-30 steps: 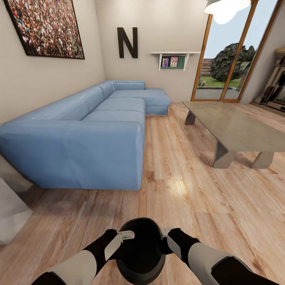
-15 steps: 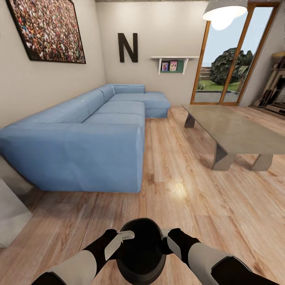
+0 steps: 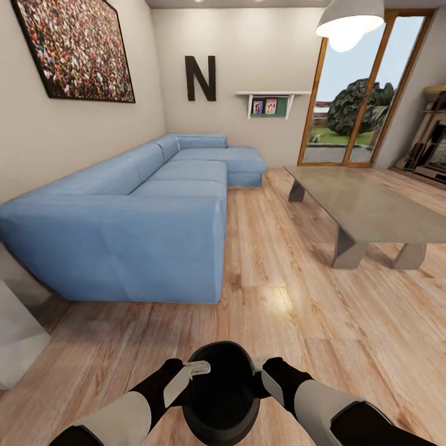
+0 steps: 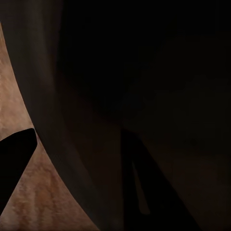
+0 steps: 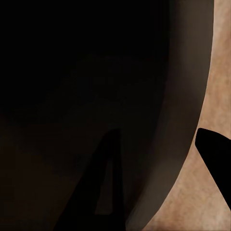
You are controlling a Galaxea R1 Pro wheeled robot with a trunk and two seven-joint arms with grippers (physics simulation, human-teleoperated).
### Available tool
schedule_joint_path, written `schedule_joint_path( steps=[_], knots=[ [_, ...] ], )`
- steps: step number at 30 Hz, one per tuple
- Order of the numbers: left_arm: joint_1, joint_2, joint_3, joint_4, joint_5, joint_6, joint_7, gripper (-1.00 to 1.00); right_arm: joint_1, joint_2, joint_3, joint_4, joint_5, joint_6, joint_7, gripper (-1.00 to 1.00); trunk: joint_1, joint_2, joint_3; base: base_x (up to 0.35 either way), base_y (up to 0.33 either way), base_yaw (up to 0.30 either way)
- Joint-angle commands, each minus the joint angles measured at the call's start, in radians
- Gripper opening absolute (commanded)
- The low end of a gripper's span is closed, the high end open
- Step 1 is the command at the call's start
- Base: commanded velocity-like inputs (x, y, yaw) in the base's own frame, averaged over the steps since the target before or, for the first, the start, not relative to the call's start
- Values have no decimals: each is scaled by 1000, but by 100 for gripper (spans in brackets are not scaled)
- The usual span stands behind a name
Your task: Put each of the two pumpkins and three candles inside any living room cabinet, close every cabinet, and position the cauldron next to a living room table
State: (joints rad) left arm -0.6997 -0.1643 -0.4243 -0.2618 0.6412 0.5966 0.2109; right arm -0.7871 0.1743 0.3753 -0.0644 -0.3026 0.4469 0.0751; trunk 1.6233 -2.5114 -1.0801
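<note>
The black cauldron [image 3: 220,396] hangs low in front of me over the wood floor, mouth up. My left gripper [image 3: 189,371] is shut on its left rim and my right gripper [image 3: 259,369] on its right rim. Each wrist view looks at the dark cauldron wall [image 4: 144,96] [image 5: 86,96], with one finger inside the pot and one outside. The long grey glossy table [image 3: 371,204] stands ahead to the right, well away from the cauldron. The pumpkins, candles and cabinet are out of view.
A blue corner sofa [image 3: 142,210] lines the left wall. A pale grey block [image 3: 18,334] sits at the near left. Glass doors [image 3: 353,105] are at the back right, and a fireplace is at the right edge. Wood floor runs between the sofa and table.
The whole picture has shifted slightly downward, so the camera moved. Both grippers hold the cauldron just as before.
</note>
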Motion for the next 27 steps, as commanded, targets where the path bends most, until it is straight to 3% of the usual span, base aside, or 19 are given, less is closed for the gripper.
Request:
schedule_joint_path(
  steps=[1,7,27],
  knots=[
    [-1,0,-5,-2,19,2,7,-100,0,0,-12,-3,-30,5,3,-100,0,0,-1,0,0,0],
    [0,0,-5,-2,18,2,7,-100,0,0,-12,-3,-30,5,3,-100,0,0,-1,0,0,-77],
    [-1,0,-5,-2,18,2,7,-100,0,0,-12,-3,-30,6,3,-100,0,0,-1,0,0,-287]
  ],
)
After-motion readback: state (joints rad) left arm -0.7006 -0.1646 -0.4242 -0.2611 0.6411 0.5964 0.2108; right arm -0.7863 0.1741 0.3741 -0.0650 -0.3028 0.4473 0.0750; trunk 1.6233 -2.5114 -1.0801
